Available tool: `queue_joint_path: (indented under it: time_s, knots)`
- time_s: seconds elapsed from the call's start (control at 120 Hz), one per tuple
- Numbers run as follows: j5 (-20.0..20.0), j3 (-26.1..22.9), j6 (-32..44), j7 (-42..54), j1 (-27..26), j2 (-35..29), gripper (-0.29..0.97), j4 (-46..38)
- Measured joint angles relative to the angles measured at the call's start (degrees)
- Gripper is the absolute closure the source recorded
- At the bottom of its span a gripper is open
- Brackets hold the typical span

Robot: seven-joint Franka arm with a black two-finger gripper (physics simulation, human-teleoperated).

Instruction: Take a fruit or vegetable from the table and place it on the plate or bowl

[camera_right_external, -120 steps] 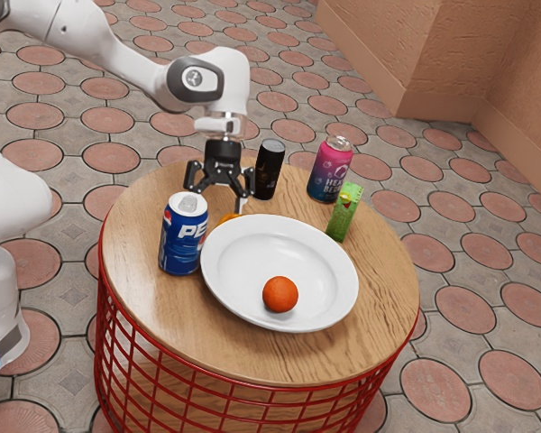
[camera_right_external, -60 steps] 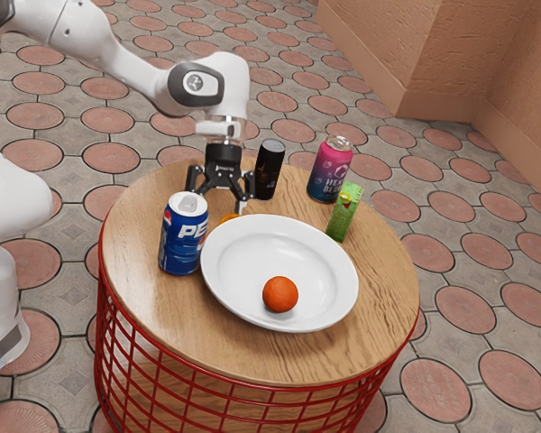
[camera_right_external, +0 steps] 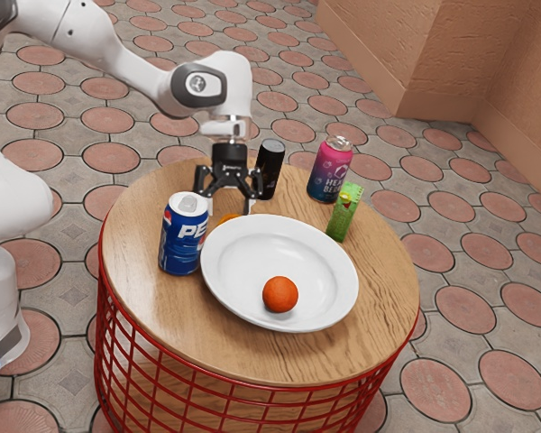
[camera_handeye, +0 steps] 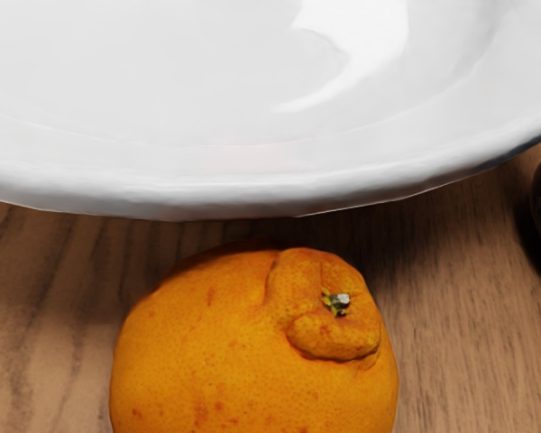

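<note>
**Exterior and wrist views, approach to the grasp.** My black two-finger gripper (camera_right_external: 224,195) hung over the far part of the round wooden table (camera_right_external: 153,298), its fingers spread apart and gripping nothing. The knobbly orange citrus fruit (camera_handeye: 257,352) lay on the wood directly beneath the hand, just beside the rim of the white ceramic plate (camera_handeye: 207,108). A narrow strip of shadowed table parted fruit and rim.

I judged that the coming move turned on a straight descent. The fruit was nearly round, with its stem knob upward, so no long axis dictated a wrist angle.

The exterior view supplied the spread of the fingers and the neighbours. The blue Pepsi can (camera_right_external: 182,233) stood close on the side toward the exterior view's left, and the black cylindrical can (camera_right_external: 270,169) stood behind. A smooth round orange fruit (camera_right_external: 280,294) already rested on the plate.

The wrist view supplied the gap between fruit and rim. A dark shape at its border was probably one of the cans.
</note>
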Motion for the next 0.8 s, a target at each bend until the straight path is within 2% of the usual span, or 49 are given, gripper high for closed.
queue_joint_path:
  time_s: [0.8]
  knots:
    - [-0.42,2.19,2.47,-1.10,-4.79,0.02,0.00,-0.55]
